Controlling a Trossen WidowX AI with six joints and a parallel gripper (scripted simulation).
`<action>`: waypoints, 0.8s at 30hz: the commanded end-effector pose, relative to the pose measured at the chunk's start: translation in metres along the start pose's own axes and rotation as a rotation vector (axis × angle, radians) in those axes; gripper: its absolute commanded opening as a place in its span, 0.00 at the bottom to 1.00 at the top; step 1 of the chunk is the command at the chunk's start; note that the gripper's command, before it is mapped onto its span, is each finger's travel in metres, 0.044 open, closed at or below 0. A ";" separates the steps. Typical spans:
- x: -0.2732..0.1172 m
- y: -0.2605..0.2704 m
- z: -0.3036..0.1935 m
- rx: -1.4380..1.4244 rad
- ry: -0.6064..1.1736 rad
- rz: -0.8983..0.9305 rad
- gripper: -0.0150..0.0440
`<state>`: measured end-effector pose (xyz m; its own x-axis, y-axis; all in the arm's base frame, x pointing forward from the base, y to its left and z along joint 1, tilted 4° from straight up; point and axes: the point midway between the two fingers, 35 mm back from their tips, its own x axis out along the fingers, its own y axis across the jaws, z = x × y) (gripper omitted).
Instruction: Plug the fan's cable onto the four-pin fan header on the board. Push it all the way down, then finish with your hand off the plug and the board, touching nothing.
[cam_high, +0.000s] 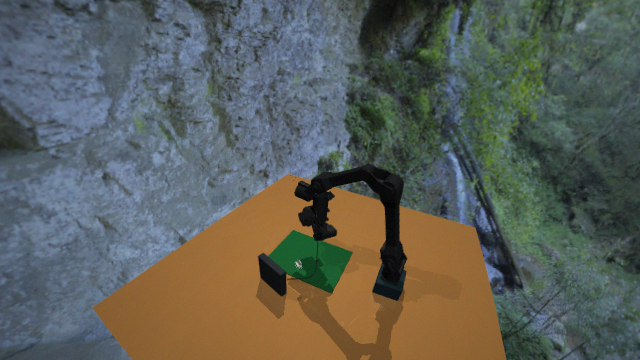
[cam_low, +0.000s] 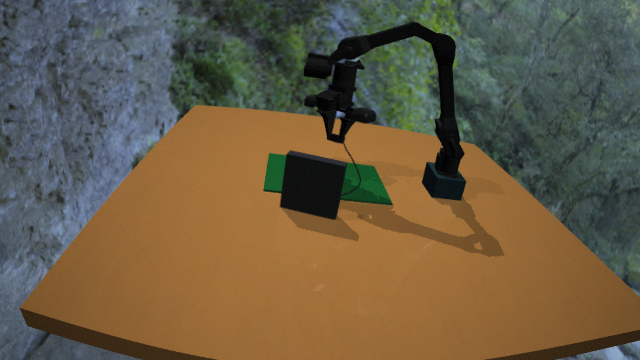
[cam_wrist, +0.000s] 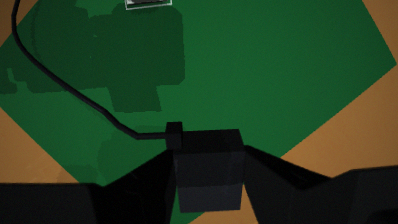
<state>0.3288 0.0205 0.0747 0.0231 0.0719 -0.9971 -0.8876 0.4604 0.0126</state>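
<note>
My gripper is shut on the black plug, well above the green board. The thin black cable leaves the plug's left side in the wrist view and hangs in a curve toward the fan. The fan is a dark square block standing upright beside the board. A small whitish part, apparently the header, sits on the board. A pale-edged part is cut off at the wrist view's top. Its pins cannot be made out.
The board lies on an orange table. The arm's base stands to the right of the board. The fan hides part of the board in the exterior view. Shadows of the arm fall across the board and table.
</note>
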 end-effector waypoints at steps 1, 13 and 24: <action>0.004 0.002 -0.001 -0.014 -0.035 0.023 0.25; 0.020 0.008 -0.002 -0.046 -0.157 0.121 0.25; 0.031 0.013 -0.003 -0.069 -0.283 0.193 0.25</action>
<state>0.3181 0.0249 0.0470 -0.0301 0.3514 -0.9357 -0.9120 0.3735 0.1696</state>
